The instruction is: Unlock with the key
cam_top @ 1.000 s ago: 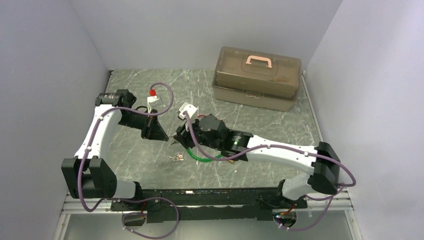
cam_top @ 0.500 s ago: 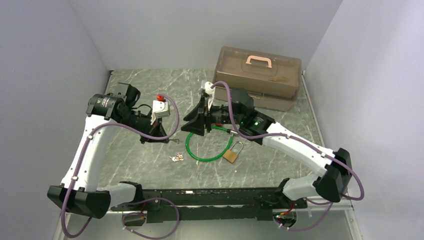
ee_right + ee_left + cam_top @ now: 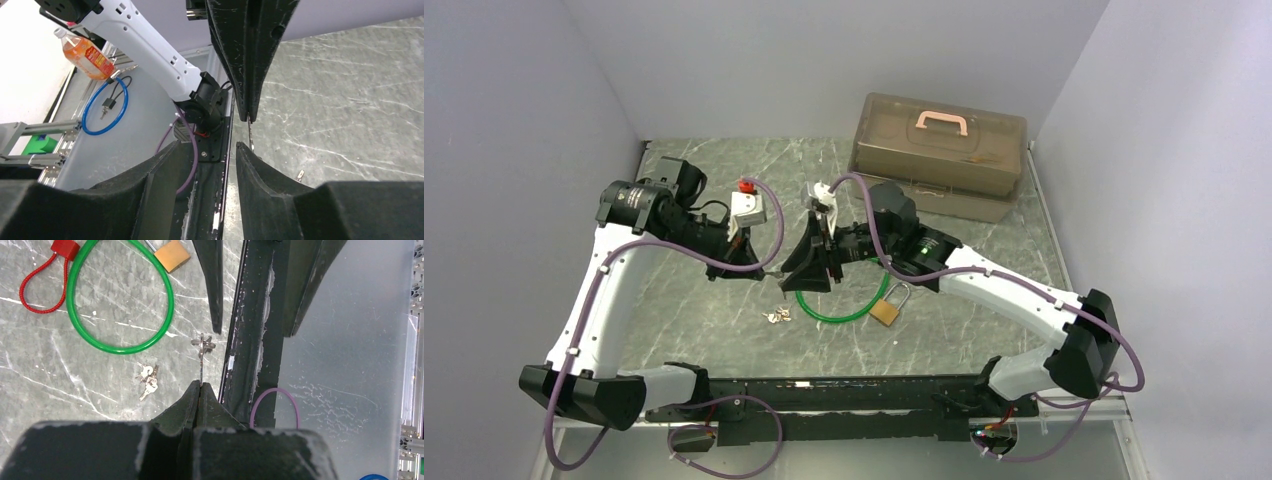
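Note:
My left gripper (image 3: 762, 270) is shut on a small silver key (image 3: 201, 351), which sticks out past its fingertips (image 3: 200, 386) above the table. My right gripper (image 3: 796, 280) faces it with open jaws. In the right wrist view the key (image 3: 250, 134) hangs just beyond the tip of my right gripper's (image 3: 209, 145) right-hand finger, not between the fingers. A brass padlock (image 3: 885, 311) beside a green cable loop (image 3: 829, 312) lies on the table to the right of both grippers, untouched.
A loose bunch of keys (image 3: 776, 316) lies near the cable. A red cord with a red tag (image 3: 42, 287) lies beside the green loop. A brown toolbox (image 3: 939, 155) stands at the back right. The black base rail (image 3: 824, 390) runs along the near edge.
My right gripper has drawn back from the left gripper, swung up towards the toolbox, then come left and down to face the left gripper. The left gripper has kept the key and shifted slightly right.

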`<state>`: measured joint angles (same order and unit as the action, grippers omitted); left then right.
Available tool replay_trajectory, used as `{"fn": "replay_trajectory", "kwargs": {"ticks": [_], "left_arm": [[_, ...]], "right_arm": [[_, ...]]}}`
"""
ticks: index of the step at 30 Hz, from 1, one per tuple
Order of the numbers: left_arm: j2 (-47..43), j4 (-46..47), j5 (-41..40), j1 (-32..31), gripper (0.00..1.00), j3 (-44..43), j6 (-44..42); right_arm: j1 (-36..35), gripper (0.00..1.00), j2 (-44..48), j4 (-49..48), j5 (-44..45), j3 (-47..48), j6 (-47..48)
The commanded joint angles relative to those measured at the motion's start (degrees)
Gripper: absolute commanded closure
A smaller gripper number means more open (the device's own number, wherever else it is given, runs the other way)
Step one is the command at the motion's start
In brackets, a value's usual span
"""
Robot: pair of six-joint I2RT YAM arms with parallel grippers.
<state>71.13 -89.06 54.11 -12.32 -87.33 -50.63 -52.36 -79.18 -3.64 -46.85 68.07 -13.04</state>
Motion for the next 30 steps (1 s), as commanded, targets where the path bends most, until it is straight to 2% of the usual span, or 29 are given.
{"fn": "replay_trajectory", "kwargs": {"ticks": [1, 12, 30], "left_arm": [[-0.07, -0.85, 2.06, -0.84, 1.0, -2.66, 1.4], [-1.39, -0.93, 1.44, -2.35, 1.0, -3.02, 2.86], [-2.24, -0.95, 0.13, -2.78, 1.0, -2.73, 3.52]], "right_arm": [[-0.83, 0.55, -1.28, -3.89, 0.25, 1.09, 0.37], [-0.82, 0.62, -3.15, -6.58, 1.07, 1.63, -0.63], [0.85, 0.63, -1.96, -4.89, 3.75, 2.48, 1.0]]}}
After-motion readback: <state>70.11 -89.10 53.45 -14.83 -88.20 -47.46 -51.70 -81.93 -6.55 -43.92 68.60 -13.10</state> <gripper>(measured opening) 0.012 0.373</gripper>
